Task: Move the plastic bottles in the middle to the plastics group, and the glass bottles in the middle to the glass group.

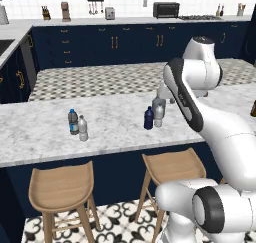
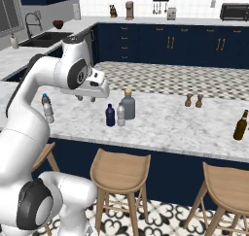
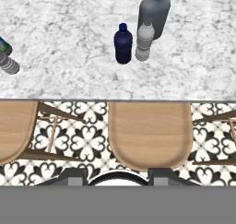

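Observation:
Mid-counter stand the dark navy plastic bottle [image 1: 148, 118] [image 2: 110, 115] [image 3: 123, 44] and the clear greyish plastic bottle [image 1: 158, 116] [image 2: 120, 115] [image 3: 144, 42], close together. Just behind them is the wider grey-green glass bottle [image 2: 128, 105] [image 3: 154, 13] with a tan top. The plastics group sits to the left: a blue-capped bottle [image 1: 73, 121] [image 2: 45, 101] and a clear grey one [image 1: 83, 128] [image 2: 49, 112] [image 3: 8, 61]. One dark brown glass bottle [image 2: 240, 125] stands far right. My gripper [image 2: 86, 98] [image 3: 117, 178] hangs open and empty high in front of the counter, roughly in line with the middle bottles.
Three wooden stools [image 3: 150, 135] [image 1: 60, 187] stand under the marble counter's [image 1: 115, 132] front edge. Two small brown shakers [image 2: 193, 100] sit at the counter's back between the middle bottles and the brown bottle.

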Available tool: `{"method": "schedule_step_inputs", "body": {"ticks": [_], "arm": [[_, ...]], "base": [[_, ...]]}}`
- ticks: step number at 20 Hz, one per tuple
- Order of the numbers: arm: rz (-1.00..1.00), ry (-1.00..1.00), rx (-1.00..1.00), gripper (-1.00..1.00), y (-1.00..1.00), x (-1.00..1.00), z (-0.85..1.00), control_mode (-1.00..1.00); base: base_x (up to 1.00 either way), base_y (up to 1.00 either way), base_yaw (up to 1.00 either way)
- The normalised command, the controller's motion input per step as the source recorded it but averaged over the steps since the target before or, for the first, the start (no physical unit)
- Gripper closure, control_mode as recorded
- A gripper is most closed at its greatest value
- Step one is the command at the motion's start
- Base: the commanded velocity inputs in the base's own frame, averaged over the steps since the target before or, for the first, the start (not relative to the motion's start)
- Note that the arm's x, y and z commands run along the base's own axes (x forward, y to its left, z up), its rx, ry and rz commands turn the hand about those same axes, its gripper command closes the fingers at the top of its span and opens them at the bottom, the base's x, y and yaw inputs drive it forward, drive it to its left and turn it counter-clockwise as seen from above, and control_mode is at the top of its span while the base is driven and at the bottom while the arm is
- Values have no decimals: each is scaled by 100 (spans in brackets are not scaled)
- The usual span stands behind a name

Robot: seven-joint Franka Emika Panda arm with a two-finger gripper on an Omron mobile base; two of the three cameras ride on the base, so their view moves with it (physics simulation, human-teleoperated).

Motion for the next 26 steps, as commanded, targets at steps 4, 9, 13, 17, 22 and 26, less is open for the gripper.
{"method": "schedule_step_inputs", "body": {"ticks": [4, 9, 13, 17, 22, 26], "arm": [[0, 4, 0, -100, 30, 1, -29, -100], [-7, 0, 2, -100, 31, 7, -47, -100], [-28, 4, 0, -100, 0, 19, -29, -100], [-26, 5, 0, -100, 0, 38, -14, -100], [-21, 3, 0, -100, 0, 51, -4, -100], [-8, 6, 0, -100, 0, 68, 0, -100]], "base": [[0, 0, 0], [0, 0, 0], [0, 0, 0], [0, 0, 0], [0, 0, 0], [0, 0, 0]]}}
